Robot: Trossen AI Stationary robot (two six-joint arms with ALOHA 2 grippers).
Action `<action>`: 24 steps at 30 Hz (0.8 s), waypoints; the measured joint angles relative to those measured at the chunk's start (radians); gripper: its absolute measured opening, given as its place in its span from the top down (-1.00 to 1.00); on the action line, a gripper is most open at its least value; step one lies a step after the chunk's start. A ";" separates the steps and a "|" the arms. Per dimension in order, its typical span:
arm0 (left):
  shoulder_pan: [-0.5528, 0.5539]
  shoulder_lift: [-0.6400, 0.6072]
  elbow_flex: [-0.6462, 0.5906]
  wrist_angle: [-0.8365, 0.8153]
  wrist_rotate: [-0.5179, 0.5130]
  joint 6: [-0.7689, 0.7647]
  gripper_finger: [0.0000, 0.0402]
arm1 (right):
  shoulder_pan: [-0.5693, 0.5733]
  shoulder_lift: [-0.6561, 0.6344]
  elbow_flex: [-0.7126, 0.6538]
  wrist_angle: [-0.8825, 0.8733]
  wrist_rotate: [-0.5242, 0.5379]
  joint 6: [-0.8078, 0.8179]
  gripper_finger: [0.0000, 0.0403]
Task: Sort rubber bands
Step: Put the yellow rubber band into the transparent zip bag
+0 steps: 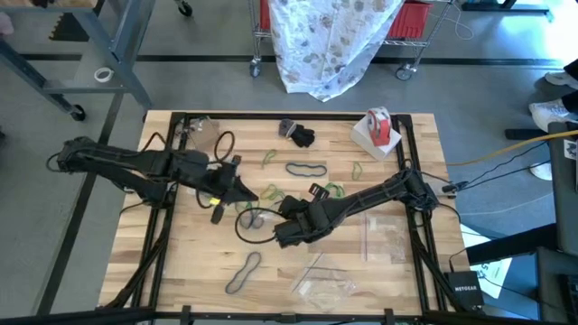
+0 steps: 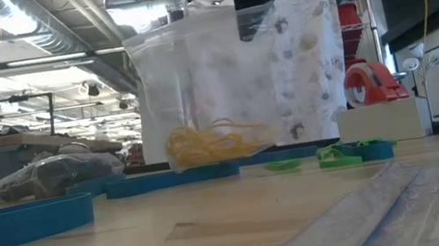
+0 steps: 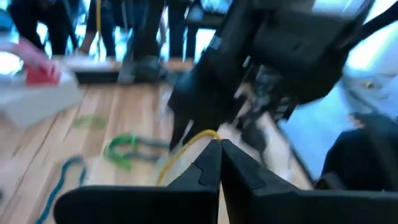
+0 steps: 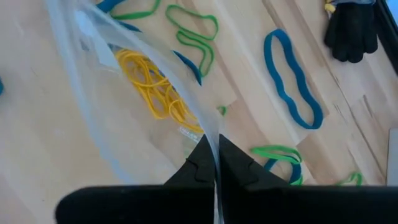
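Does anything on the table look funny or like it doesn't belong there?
A black glove lies near the table's far edge among the rubber bands. It is no band, bag or tape, so it looks out of place.

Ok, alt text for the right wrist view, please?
The right gripper, fingers shut, pinches the edge of a clear plastic bag holding yellow rubber bands. Green bands and a blue band lie on the wooden table beyond.

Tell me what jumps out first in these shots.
A clear plastic bag holding yellow rubber bands hangs mid-table, pinched in the shut right claw. The left claw, also shut, pinches a yellow band beside it. Loose blue bands and green bands lie around on the wood.
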 joint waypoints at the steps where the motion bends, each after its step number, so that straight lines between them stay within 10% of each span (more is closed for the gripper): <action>1: -0.009 0.000 0.000 0.020 0.001 0.004 1.00 | 0.000 -0.001 0.000 -0.001 -0.003 -0.005 1.00; 24: -0.052 0.117 0.001 0.225 -0.043 0.117 1.00 | -0.020 -0.056 0.000 0.069 -0.004 -0.064 1.00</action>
